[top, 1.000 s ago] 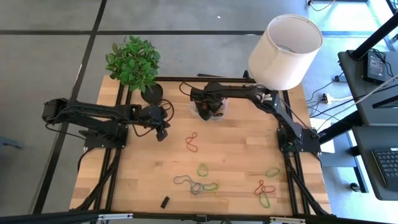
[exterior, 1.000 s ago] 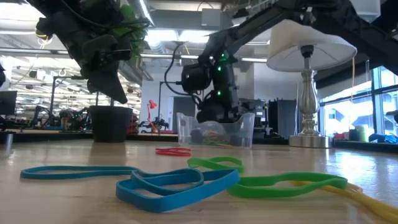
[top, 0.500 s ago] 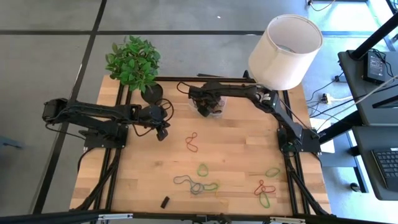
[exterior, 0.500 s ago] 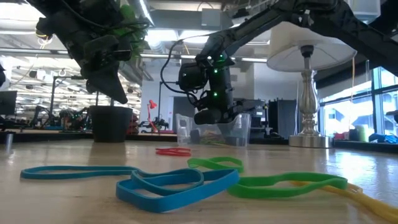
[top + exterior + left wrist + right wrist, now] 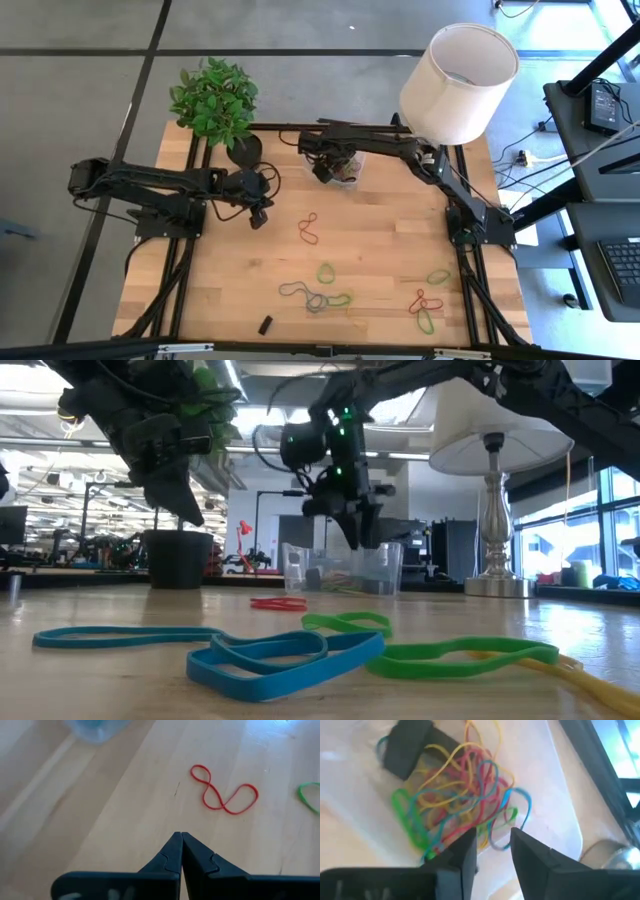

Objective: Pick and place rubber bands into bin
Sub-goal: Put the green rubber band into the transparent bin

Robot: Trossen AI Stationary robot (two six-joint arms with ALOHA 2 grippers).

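While the right gripper (image 5: 362, 532) hangs just above the bin (image 5: 342, 569) at the far side of the bench (image 5: 380, 250), its fingers (image 5: 465, 855) stand apart with nothing between them; inside the clear bin lies a tangle of rubber bands (image 5: 460, 805) — yellow, red, blue and green — beside a small dark block (image 5: 407, 747); the left gripper (image 5: 260, 213) waits over the bench's left half, fingers (image 5: 172, 855) pressed together and empty; a red band (image 5: 223, 795) lies near it, and more loose bands (image 5: 320, 295) are scattered toward the near edge; a plant (image 5: 214, 100) and a lamp (image 5: 458, 80) stand at the far side.
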